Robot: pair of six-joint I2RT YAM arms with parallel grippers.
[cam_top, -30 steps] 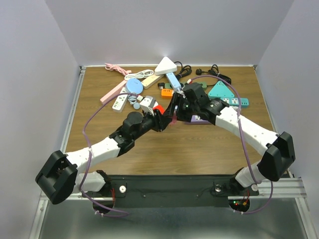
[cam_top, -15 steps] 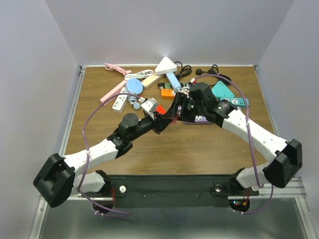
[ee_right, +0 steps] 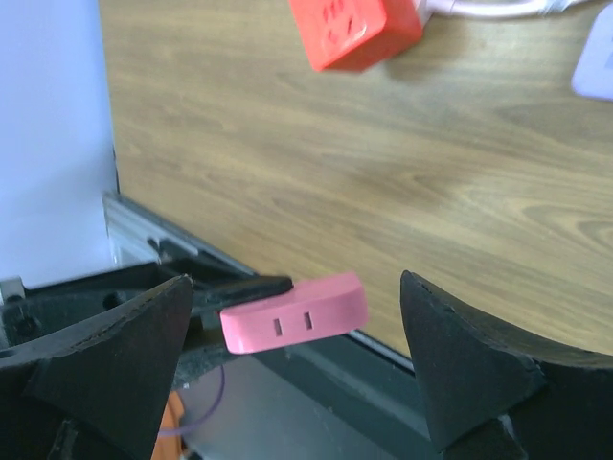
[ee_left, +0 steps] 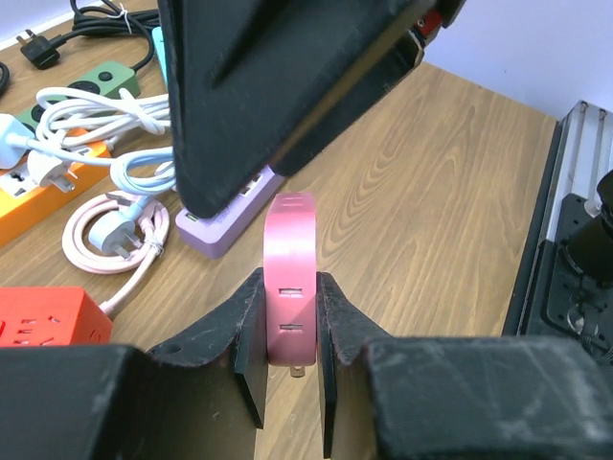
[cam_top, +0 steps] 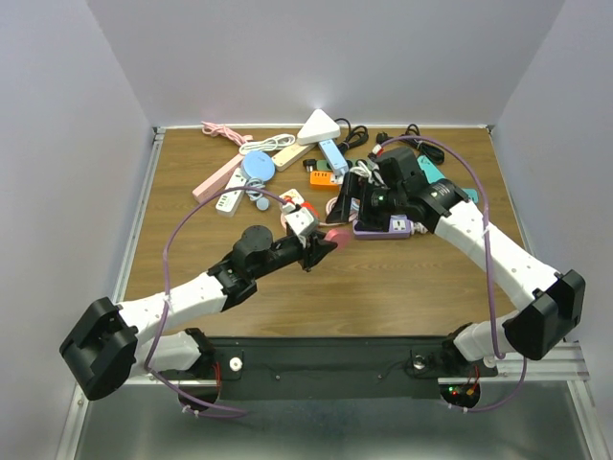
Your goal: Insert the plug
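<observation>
I see a pink plug [ee_left: 290, 278], lilac power strip [ee_left: 230, 216], red cube socket [ee_right: 356, 29], orange power strip [ee_left: 38, 213], brown wood-grain table [ee_left: 431, 192].

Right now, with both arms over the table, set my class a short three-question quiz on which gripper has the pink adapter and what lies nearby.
1. True or false: the left gripper is shut on the pink adapter.
2. Pick one. The right gripper is: A) clamped on the pink adapter; B) open, the adapter between its fingers and apart from both; C) shut on a white cable.
3. In the right wrist view, what colour is the cube lying on the table?

Key: 1 true; 2 B; 3 red.
</observation>
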